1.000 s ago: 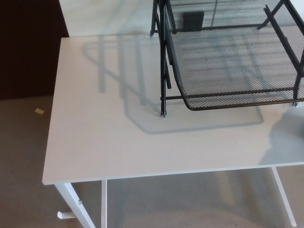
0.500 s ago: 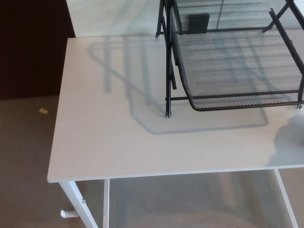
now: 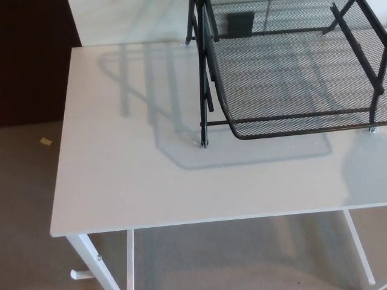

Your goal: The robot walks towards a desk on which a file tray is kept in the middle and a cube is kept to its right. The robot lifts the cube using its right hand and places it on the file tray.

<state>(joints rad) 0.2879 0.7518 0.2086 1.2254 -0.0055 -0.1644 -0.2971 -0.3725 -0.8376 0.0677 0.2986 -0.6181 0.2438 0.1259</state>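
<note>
Nearest us, at the bottom, was the floor (image 3: 24,199), brownish carpet, with a white leg (image 3: 91,260) of the desk coming down at lower left. A small yellow scrap (image 3: 45,141) lay on the floor left of the desk, well apart from everything.

No robot hand showed, left or right, so we could not see whether either was open, closed or holding anything.

Next came the surface (image 3: 121,175), white, with nothing but shadows on its left and front parts. A soft grey shadow (image 3: 363,175) sat at its right front edge, source not visible.

Further back, in the right half of the view, stood the tray (image 3: 290,115): black wire mesh, tiered, its front left foot (image 3: 204,144) on the surface, its right side cut off by the picture edge. The basket we could see held nothing. Behind it, through the mesh, a dark block (image 3: 240,24) showed. We could not tell what it was.

The cube was not in view, neither on the visible surface nor in the visible part of the tray. Going by the task, it should be in the right robot hand, beyond the right picture edge.

We judged this the lifting step, with the pick already made. The relation that mattered was the cube off to the tray's right. That would make the right robot hand the nearer one, and the carry would run leftward over the tray's side rail. A cube has no long axis, so grasp direction would have been free.
</note>
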